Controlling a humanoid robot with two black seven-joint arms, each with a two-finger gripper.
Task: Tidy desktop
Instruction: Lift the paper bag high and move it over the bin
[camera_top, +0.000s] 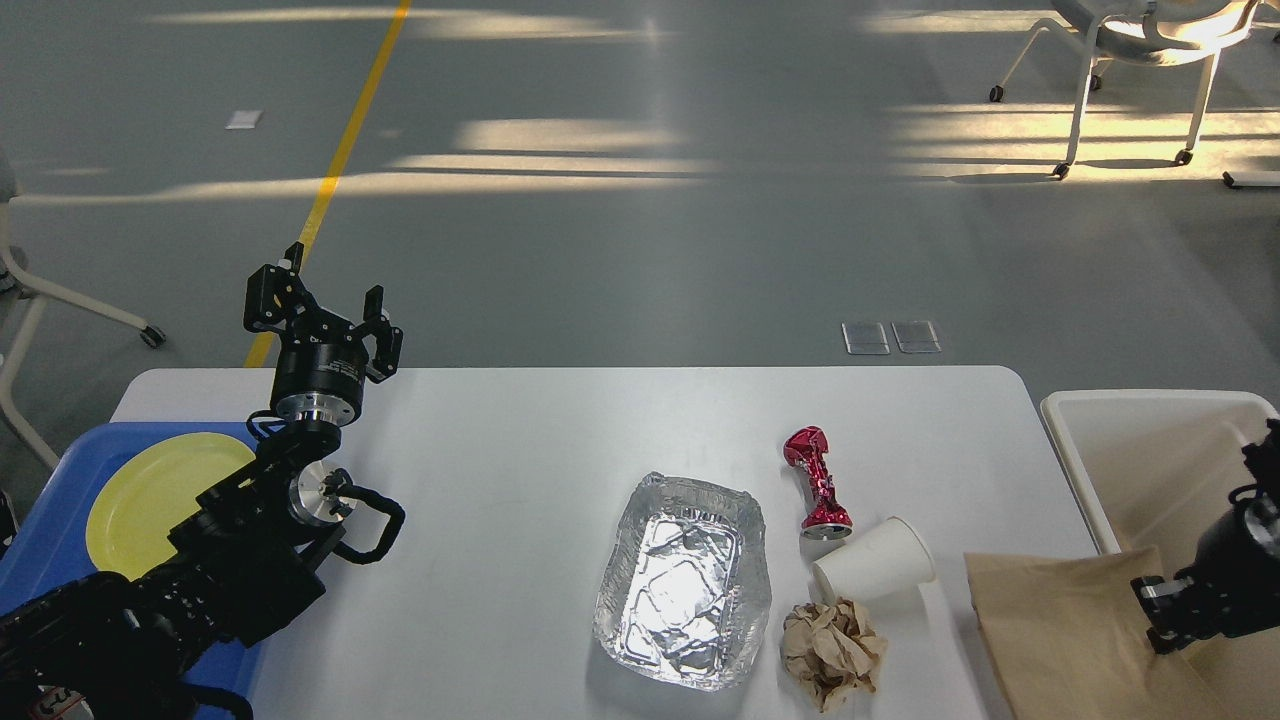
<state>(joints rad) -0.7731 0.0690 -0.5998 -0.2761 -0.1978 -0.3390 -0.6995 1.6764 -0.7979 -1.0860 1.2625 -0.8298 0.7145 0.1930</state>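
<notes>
While the desk (520, 470) fills the middle of the view, white and wide, it is not tidy yet — lots of trash lies on its right half. A crinkly foil tray (685, 583) sits near the middle, open side up, with nothing in it. Just right of it is a squashed red can (818, 482) lying down, and a white cup (874, 560) tipped on its side, close by the can's end. A ball of brown paper (832, 653) sits just below the cup. A flat brown bag (1075, 640) hangs over the desk's right edge, partly over the white bin (1100, 415). I think the bag is on its way into that bin, so four bits of trash would be left after it. The bin seems to have brown paper in it, though I cannot see much. On the left, a blue tray (55, 530) holds a yellow plate (150, 495) and nothing else that I can see. The left gripper (322, 318) points level, forward over the desk's far left side, fingers apart, holding nothing. The right gripper (1165, 610) is by the bag's edge at the bin — it is closed on the bag, lifting it.
</notes>
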